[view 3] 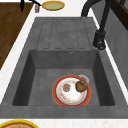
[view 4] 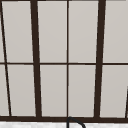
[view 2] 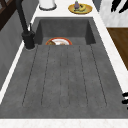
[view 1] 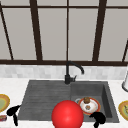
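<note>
Landmark: sink [view 1: 45, 100].

Nearest camera: red ball [view 1: 67, 115] at sink's front edge, middle, touched by neither hand.

Right hand [view 1: 98, 118] hovers at sink's front right edge, just in front of plate; fingers curled downward, holding nothing.

Left hand [view 1: 13, 111] hovers off sink's front left corner, over counter [view 1: 10, 87], fingers hanging loosely spread, empty; small can [view 1: 3, 118] just beside it.

Red-rimmed plate [view 3: 71, 90] lies flat in sink's right basin, brown lump [view 3: 81, 85] and small bit on it.

Yellow plates on counter either side of sink.

Black faucet [view 1: 71, 72] behind sink; window [view 4: 67, 60] with dark frame beyond.
</note>
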`<state>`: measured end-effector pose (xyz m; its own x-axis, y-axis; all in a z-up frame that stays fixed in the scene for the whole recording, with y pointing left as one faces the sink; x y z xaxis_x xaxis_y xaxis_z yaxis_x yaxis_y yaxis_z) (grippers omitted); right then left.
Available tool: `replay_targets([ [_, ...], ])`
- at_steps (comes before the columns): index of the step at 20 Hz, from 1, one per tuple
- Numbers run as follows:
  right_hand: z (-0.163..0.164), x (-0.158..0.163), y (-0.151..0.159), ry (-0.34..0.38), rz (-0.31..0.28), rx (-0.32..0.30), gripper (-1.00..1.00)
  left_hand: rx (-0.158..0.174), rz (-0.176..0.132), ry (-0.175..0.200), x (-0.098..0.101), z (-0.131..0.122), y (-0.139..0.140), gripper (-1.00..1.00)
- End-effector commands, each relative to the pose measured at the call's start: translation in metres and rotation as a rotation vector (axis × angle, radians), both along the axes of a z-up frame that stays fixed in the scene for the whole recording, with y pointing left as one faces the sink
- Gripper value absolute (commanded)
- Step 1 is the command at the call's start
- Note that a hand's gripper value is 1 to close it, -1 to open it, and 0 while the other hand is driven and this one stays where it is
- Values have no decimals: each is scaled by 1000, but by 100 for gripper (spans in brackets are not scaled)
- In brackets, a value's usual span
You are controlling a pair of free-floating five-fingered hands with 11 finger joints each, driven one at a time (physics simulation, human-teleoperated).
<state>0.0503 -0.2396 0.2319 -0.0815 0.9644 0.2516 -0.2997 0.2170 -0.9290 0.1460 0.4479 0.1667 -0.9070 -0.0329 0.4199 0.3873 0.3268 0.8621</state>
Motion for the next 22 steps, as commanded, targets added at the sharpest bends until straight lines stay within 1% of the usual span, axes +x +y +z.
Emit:
replay_targets([
  [1,0,0,0,0,0,0,0,34,11,-15,1,-19,27,-100],
  [3,0,0,0,0,0,0,0,56,1,-28,4,-26,42,-100],
  [5,0,0,0,0,0,0,0,77,2,-28,10,-29,54,-100],
  [6,0,0,0,0,0,0,0,81,2,-30,11,-31,61,-100],
  [8,0,0,0,0,0,0,0,89,4,-15,19,-29,74,-100],
  [9,0,0,0,0,0,0,0,92,4,-17,21,-30,81,-100],
  [10,0,0,0,0,0,0,0,94,5,-16,24,-31,88,-100],
  [12,0,0,0,0,0,0,0,92,6,-2,31,-37,102,-100],
  [13,0,0,0,0,0,0,0,95,6,-1,35,-41,110,-100],
  [15,0,0,0,0,0,0,0,86,7,0,40,-55,124,-100],
  [17,0,0,0,0,0,0,0,107,8,-3,39,-72,138,-100],
  [19,0,0,0,0,0,0,0,112,9,-4,41,-86,153,-100],
  [20,0,0,0,0,0,0,0,110,9,-5,40,-94,160,-100],
  [21,0,0,0,0,0,0,0,80,29,3,41,-99,165,-100],
  [22,0,0,0,0,0,0,0,39,32,17,44,-100,166,-100],
])
